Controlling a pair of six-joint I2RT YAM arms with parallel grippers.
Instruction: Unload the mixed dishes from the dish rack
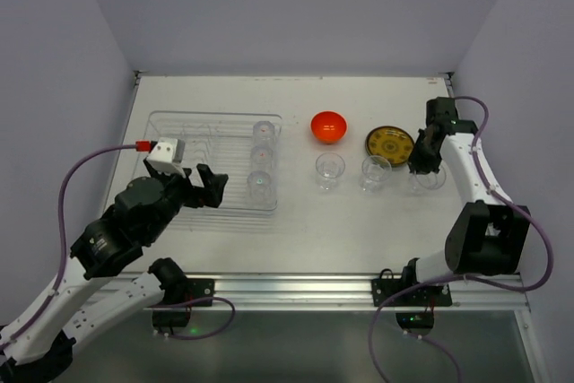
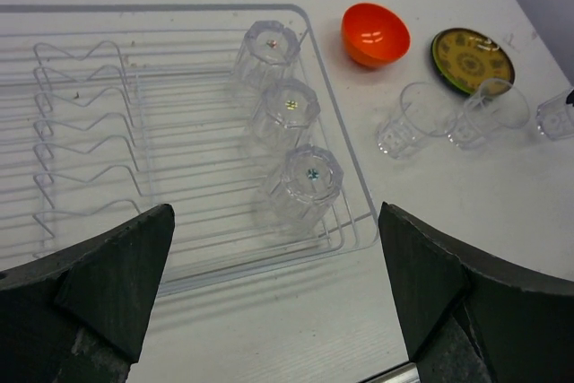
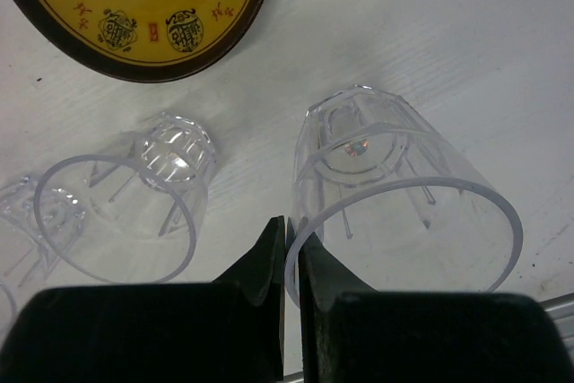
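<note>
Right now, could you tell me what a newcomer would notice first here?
The glossy orange bowl right of the dish rack, beside the yellow patterned plate, stands out. Then three clear glasses upturned along the rack's right end, and the right gripper shut on the rim of a fourth glass.

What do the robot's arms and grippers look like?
The left arm and right arm have white links, black joints and lilac cables. The left gripper and right gripper have black wedge-shaped fingers. On the left wrist: white camera block, red plug.
</note>
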